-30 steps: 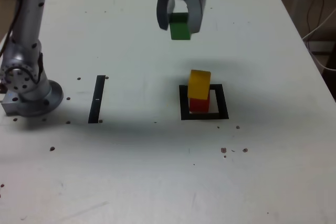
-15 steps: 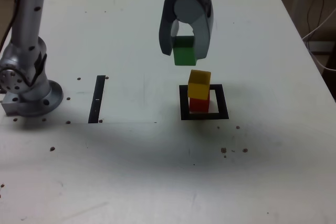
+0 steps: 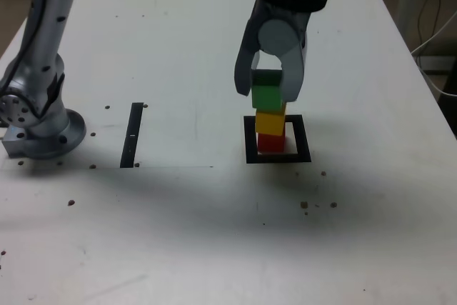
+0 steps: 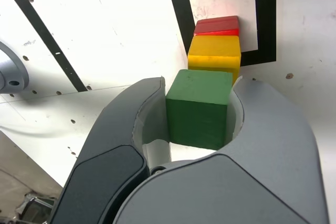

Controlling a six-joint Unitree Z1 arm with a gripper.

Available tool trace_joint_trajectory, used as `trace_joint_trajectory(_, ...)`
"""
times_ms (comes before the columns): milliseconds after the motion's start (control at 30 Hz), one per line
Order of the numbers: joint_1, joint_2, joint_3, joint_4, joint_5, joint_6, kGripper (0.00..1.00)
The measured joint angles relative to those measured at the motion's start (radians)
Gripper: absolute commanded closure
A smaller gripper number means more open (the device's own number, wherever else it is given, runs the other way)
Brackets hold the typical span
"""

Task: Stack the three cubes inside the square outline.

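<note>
Here the gripper (image 3: 270, 95) clamps the green cube (image 3: 265, 96) by two opposite flat sides just above the yellow (image 3: 270, 122) on red (image 3: 269, 142) inside the outline (image 3: 250, 141); it looks light, rigid, smooth.

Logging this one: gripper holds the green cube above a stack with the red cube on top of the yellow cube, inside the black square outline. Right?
Not quite: the small yellow cube sits on top of the small red cube, as the exterior view shows. The rest stands.
</note>
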Motion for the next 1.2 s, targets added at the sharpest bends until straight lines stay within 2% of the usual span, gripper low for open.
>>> trace_joint_trajectory(133, 0.000, 0.002, -0.005, 0.000, 0.005, 0.000, 0.71)
trace_joint_trajectory(200, 0.000, 0.003, -0.005, -0.001, 0.007, 0.000, 0.64)
trace_joint_trajectory(267, 0.000, 0.005, -0.005, -0.006, 0.010, 0.000, 0.48)
trace_joint_trajectory(300, 0.000, 0.006, -0.005, -0.010, 0.011, 0.000, 0.35)
trace_joint_trajectory(367, 0.000, 0.008, -0.006, -0.016, 0.013, 0.005, 0.16)
trace_joint_trajectory(400, 0.000, 0.008, -0.006, -0.018, 0.013, 0.009, 0.09)
trace_joint_trajectory(467, 0.000, 0.008, -0.006, -0.019, 0.013, 0.014, 0.03)
trace_joint_trajectory(1200, 0.001, 0.004, 0.012, -0.018, 0.022, 0.017, 0.00)
